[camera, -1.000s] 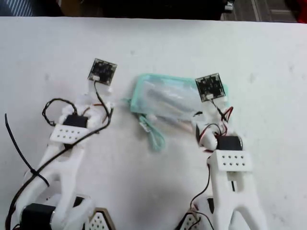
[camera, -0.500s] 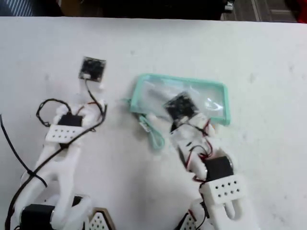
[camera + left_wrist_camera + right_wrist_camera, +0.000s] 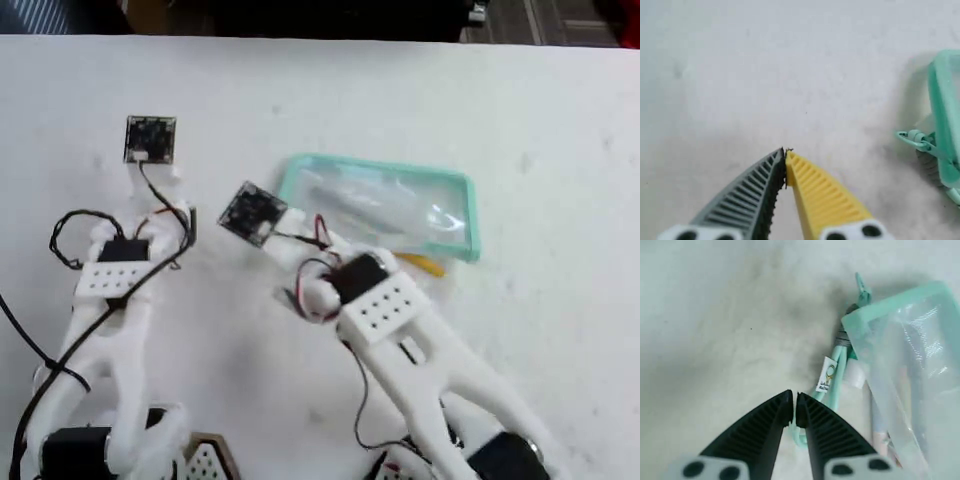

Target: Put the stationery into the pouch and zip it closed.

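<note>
A clear pouch [image 3: 385,200] with a mint-green border lies flat on the white table, stationery showing faintly through it. A yellow piece [image 3: 427,264] pokes out at its near edge. In the right wrist view the pouch's corner [image 3: 900,340] sits beside its green strap [image 3: 832,390] and white tag [image 3: 826,375]. My right gripper [image 3: 794,399] is shut, its black fingers above the strap's loop. My left gripper [image 3: 785,154] is shut over bare table, well away from the zipper pull [image 3: 915,137] and the pouch edge [image 3: 945,125].
The left arm [image 3: 115,275] stands at the left. Crossing diagonally from the near right, the right arm [image 3: 385,310] covers the strap. The table's far edge [image 3: 320,38] runs along the back. Bare table surrounds the pouch.
My right arm has swung from the pouch's right end across to its left end. The left arm has drawn away to the left. The pouch has stayed flat where it was.
</note>
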Tool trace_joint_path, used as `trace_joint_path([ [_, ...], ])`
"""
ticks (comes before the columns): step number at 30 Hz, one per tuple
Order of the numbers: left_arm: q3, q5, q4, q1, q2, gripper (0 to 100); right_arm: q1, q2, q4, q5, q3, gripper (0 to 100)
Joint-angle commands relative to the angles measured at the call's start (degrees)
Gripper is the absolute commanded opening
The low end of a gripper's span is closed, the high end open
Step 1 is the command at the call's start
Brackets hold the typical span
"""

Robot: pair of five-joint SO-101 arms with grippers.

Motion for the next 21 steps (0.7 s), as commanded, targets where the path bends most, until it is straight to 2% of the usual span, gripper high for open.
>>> trace_joint_path([
  [1, -0.3, 0.7, -1.8, -0.4, 0.0, 3, -0.6, 6.2, -3.7, -0.4, -4.4, 2.2],
  [6, -0.3, 0.7, -1.7, -0.4, 0.0, 3, -0.4, 14.2, -11.4, -0.8, -4.7, 11.9],
  [15, -0.2, 0.5, -1.3, 0.5, 0.0, 3, 1.6, 22.3, -20.7, -3.2, -4.7, 12.4],
  [21, 0.8, 0.4, -1.7, 1.0, -0.5, 3, 4.9, 22.2, -21.1, -3.3, -4.7, 12.4],
])
